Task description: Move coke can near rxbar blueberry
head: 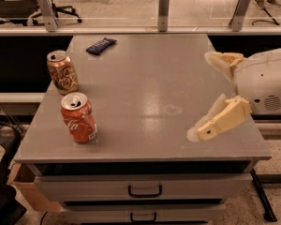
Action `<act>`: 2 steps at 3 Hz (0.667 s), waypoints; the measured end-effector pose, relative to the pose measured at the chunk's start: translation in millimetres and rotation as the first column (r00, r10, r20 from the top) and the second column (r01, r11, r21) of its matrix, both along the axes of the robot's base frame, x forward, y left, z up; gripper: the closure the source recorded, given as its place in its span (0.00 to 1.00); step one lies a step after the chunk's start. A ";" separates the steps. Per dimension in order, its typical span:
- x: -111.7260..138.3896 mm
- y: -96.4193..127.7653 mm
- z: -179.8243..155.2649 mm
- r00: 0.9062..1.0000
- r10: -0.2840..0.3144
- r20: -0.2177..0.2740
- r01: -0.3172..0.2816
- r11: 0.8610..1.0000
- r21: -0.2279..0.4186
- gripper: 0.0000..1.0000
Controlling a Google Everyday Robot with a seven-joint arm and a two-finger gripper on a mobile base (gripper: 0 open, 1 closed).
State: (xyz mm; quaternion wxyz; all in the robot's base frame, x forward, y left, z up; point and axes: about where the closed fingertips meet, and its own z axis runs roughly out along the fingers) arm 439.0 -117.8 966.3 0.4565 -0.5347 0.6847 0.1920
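Camera view: gripper point(200, 95) is hovering over the table's point(145, 78) right side, fingers apart, empty. The coke can point(78, 117) is standing front-left, well apart from the rxbar blueberry point(101, 45) lying near the back edge. Risk: the gold can point(62, 71) is standing between them and could get clipped in transit.

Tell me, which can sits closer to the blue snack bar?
The gold-brown can; the red can stands farther forward, toward the table front. The gripper hangs over the right side.
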 end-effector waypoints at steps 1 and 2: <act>-8.2 32.9 9.7 0.998 0.056 0.020 -0.058 0.987 0.150 0.00; -8.3 33.0 9.8 0.998 0.056 0.020 -0.058 0.987 0.150 0.00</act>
